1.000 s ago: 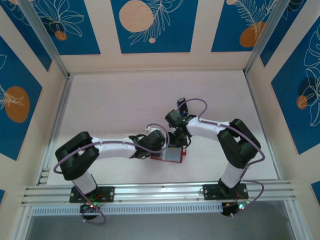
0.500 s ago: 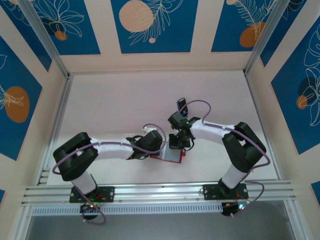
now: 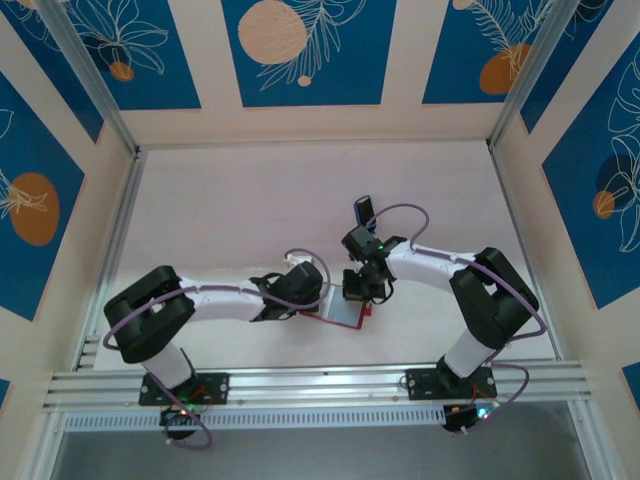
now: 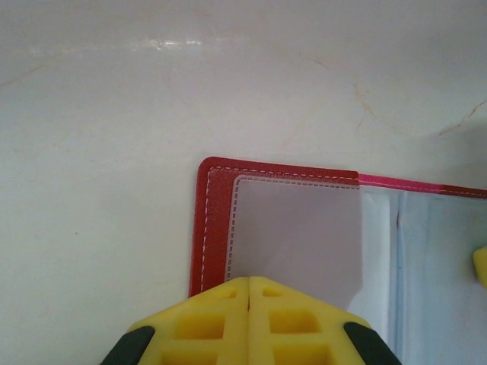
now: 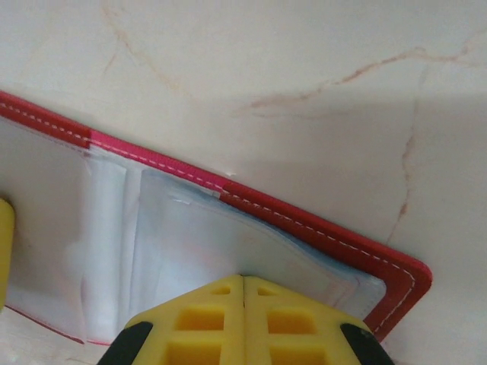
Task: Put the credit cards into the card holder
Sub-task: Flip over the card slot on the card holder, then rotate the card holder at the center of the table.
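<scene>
top external: arms hide most of the one card holder (image 3: pixel 345 313); one credit card (image 3: pixel 363 209) on its far side. left jaws, right jaws: pressed together.

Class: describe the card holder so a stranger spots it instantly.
On the pale table, look where the left arm and right arm meet. The card holder lies open there: red-edged with clear pockets, unlike the small blue card farther back.
</scene>
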